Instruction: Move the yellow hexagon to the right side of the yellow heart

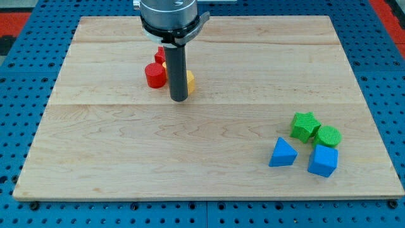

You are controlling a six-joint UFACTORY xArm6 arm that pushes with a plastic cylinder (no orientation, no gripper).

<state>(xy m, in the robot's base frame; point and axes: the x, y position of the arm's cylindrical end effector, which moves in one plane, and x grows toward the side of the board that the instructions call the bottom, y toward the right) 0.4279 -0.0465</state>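
My rod comes down from the view's top, and my tip (pixel 180 99) rests on the wooden board (pixel 190 158) at upper left of centre. A yellow block (pixel 189 81) shows just right of the rod, mostly hidden behind it; its shape cannot be made out. It touches or nearly touches the rod. A red cylinder (pixel 154 75) stands just left of the rod. Another red block (pixel 161 56) sits behind it, partly hidden. A sliver of yellow (pixel 164 65) shows between the red blocks and the rod. I cannot tell the hexagon from the heart.
At the view's lower right sits a cluster: a green star (pixel 305 125), a green cylinder (pixel 328 135), a blue triangle (pixel 282 153) and a blue cube (pixel 323 160). The board lies on a blue perforated surface.
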